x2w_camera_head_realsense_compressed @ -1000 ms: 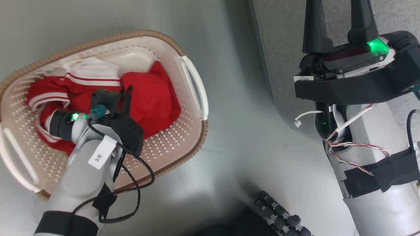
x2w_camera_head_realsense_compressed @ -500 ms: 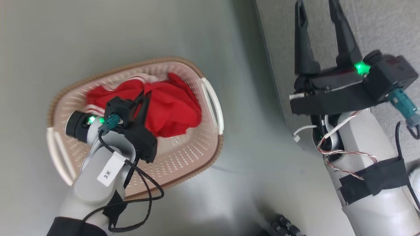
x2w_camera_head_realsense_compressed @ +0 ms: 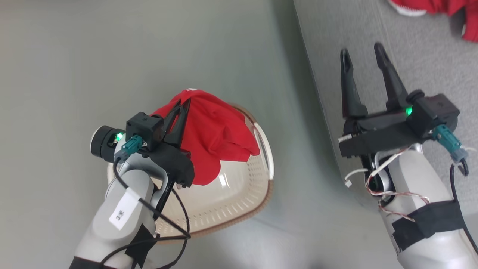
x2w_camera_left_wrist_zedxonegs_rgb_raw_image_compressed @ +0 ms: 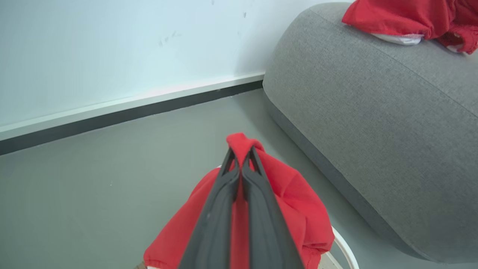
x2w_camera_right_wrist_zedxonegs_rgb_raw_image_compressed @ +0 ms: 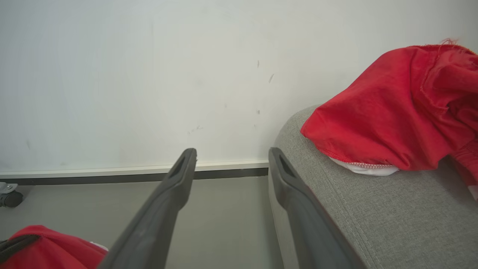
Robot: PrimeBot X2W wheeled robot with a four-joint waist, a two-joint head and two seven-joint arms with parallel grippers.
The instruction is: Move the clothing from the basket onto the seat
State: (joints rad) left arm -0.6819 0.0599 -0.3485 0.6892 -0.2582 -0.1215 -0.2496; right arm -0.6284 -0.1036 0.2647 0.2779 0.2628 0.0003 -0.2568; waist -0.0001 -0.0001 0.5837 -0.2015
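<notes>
Red garment [x2w_camera_head_realsense_compressed: 216, 138] hangs from the left pincer [x2w_camera_head_realsense_compressed: 185, 104], which is clenched on a fold at the top of it. The garment hangs over the basket [x2w_camera_head_realsense_compressed: 239, 209] and covers its far rim in the head view; whether its lowest fold touches the basket cannot be told. The basket stands on the grey floor [x2w_camera_head_realsense_compressed: 112, 56], near the sofa [x2w_camera_head_realsense_compressed: 422, 74] but apart from it. Second garment [x2w_camera_head_realsense_compressed: 429, 5] lies on the sofa. Right pincer [x2w_camera_head_realsense_compressed: 360, 50] is released, fingers spread, holding nothing, over the sofa's edge.
</notes>
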